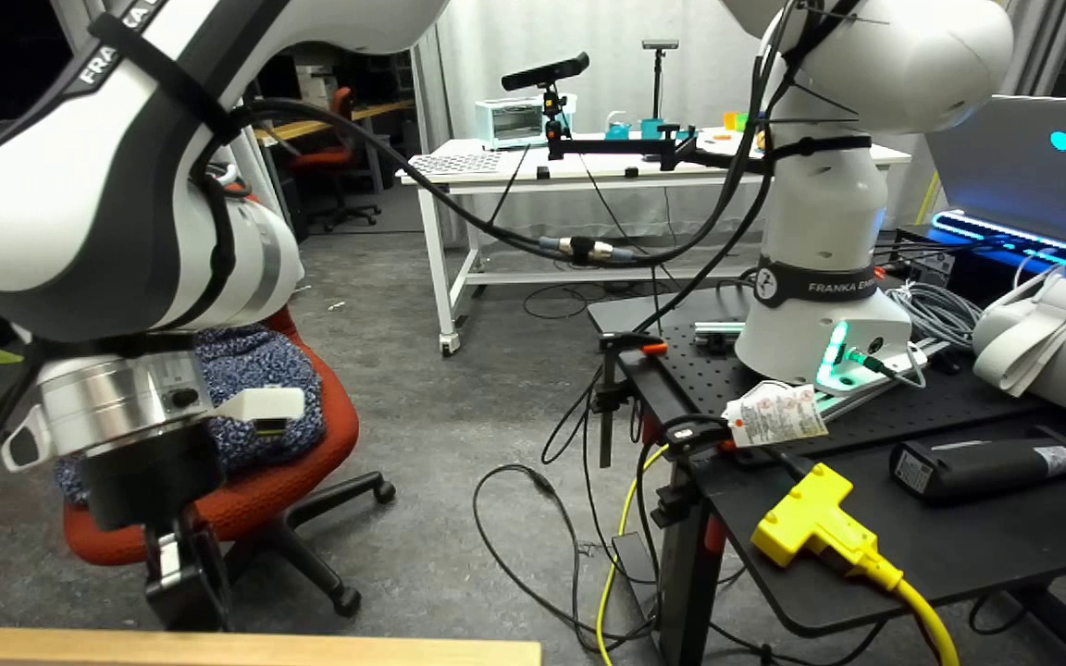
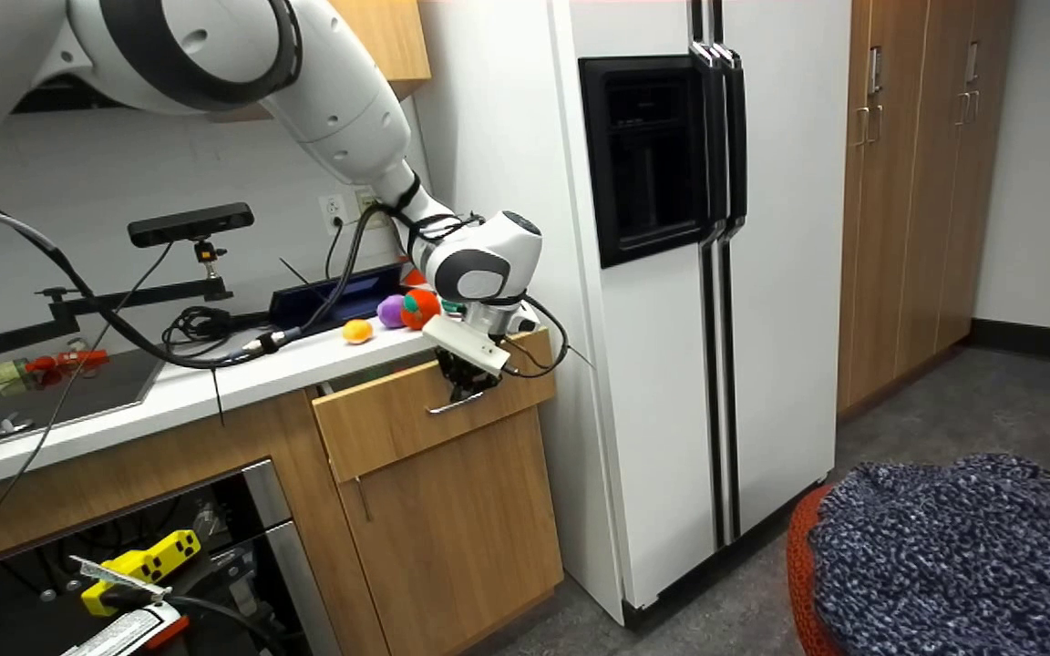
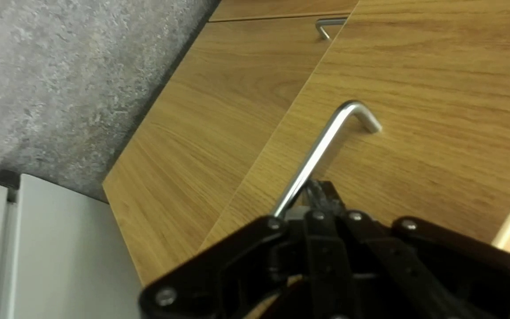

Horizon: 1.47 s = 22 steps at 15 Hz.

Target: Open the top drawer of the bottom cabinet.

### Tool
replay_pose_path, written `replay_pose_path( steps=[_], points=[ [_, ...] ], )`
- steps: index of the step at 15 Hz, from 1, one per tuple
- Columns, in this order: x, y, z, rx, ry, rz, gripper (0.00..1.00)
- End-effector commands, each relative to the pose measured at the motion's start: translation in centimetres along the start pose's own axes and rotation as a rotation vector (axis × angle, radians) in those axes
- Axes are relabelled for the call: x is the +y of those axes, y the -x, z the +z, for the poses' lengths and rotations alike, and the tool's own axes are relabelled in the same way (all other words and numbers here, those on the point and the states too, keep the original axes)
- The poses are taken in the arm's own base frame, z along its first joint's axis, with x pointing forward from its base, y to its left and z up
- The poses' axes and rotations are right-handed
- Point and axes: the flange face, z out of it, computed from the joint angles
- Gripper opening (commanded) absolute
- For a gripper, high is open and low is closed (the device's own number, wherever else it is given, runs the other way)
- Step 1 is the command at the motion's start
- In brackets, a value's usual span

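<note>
I have my gripper (image 3: 325, 197) at the handle (image 3: 316, 155) of the top drawer (image 3: 441, 146), its fingers (image 3: 334, 199) pressed together and their tips tucked in behind the metal bar, between it and the wooden front. Whether they touch the bar or sit just shy of it, I cannot tell.

The drawer is right under the white counter (image 2: 334, 356), next to the fridge (image 2: 648, 392), and it stands partly open: in an exterior view a dark gap shows between the top of its front and the counter, and in my wrist view the pale top edge of the front shows at the right, with a dark strip past it. Below the drawer is a cupboard door (image 2: 466, 519) with a thin pull (image 2: 363, 499) of its own.

My arm (image 2: 347, 123) comes in from the upper left of an exterior view and bends down at the wrist to the drawer. On the counter near that wrist lie an orange ball (image 2: 357, 331), a purple ball (image 2: 390, 312) and a red ball (image 2: 416, 315) with a green patch.

In an exterior view my base (image 1: 820, 342) stands on a black table (image 1: 986, 546), with a yellow plug (image 1: 815, 518) on it, and behind my gripper is a red chair (image 1: 339, 453) with a speckled blue cushion (image 1: 265, 361) on its seat
</note>
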Motion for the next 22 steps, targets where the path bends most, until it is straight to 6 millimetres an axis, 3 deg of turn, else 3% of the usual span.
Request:
replay_pose_path(
  steps=[1,4,8,14,19,21,22],
  points=[
    [-0.1,4.3,-0.4,-0.039,0.077,0.082,0.00],
    [0.0,5.7,-2.1,-0.006,0.107,0.099,0.00],
    [-4.5,6.7,-2.4,0.037,0.172,0.085,0.00],
    [-16.6,8.1,-2.8,0.033,0.298,0.008,0.00],
    [-26.4,8.2,-2.2,0.040,0.396,-0.037,0.00],
    [-23.4,8.0,-5.2,0.042,0.416,-0.064,0.00],
    [-22.7,7.7,-5.7,0.048,0.416,-0.068,0.00]
  ],
)
